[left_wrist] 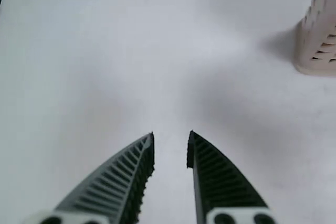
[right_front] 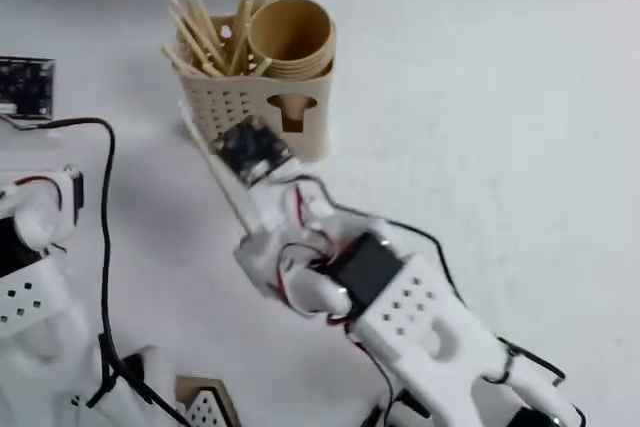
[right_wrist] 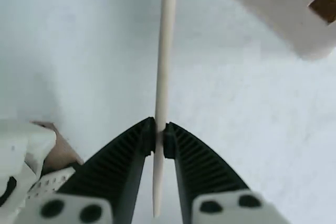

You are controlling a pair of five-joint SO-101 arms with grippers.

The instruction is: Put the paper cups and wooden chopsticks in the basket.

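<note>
Paper cups (right_front: pixel 290 39) sit stacked in the perforated basket (right_front: pixel 235 107) at the upper centre of the high view, with a bundle of wooden chopsticks (right_front: pixel 205 32) leaning out beside them. Right gripper (right_wrist: pixel 159 130) is clamped on one loose chopstick (right_wrist: pixel 164 66) just lower-left of the basket — its lower end hidden beneath the right arm (right_front: pixel 400 317). Left gripper (left_wrist: pixel 170 139) stands slightly parted, holding nothing, over the white table (left_wrist: pixel 105 51).

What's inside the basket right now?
The basket holds nested paper cups and a bundle of wooden chopsticks leaning out. Its wall hides their lower ends, so the count is unclear.
</note>
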